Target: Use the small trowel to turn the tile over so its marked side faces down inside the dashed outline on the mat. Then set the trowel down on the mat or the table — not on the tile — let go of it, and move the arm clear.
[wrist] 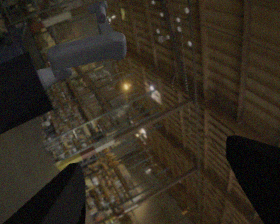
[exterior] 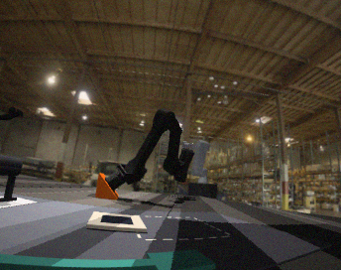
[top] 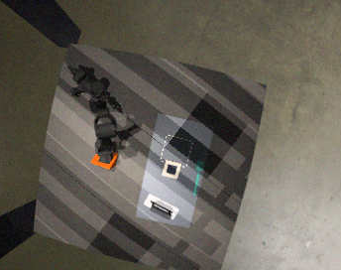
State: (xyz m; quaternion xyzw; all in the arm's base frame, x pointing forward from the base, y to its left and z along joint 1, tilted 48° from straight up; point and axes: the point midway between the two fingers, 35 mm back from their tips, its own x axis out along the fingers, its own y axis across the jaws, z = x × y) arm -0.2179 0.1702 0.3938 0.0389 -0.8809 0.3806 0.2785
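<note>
The cream tile [top: 171, 170] [exterior: 116, 221] lies flat with a dark square on its upper face. It is at the edge of the dashed outline [top: 179, 137] [exterior: 150, 239], mostly outside it, on the blue-grey mat [top: 150, 184]. The teal trowel [top: 197, 180] [exterior: 179, 260] lies along the mat's right side in the top view, apart from the tile. My gripper [top: 74, 80] [wrist: 156, 160] is open, with nothing between its fingers. It is raised at the table's upper left, well away from the mat; its fingertips are unclear in the exterior view.
A white plate [top: 148, 200] bearing a dark bar on supports [top: 161, 207] [exterior: 8, 164] stands at the mat's lower end in the top view. The arm's orange base [top: 108, 164] [exterior: 104, 190] is left of the mat. Striped shadows cross the table.
</note>
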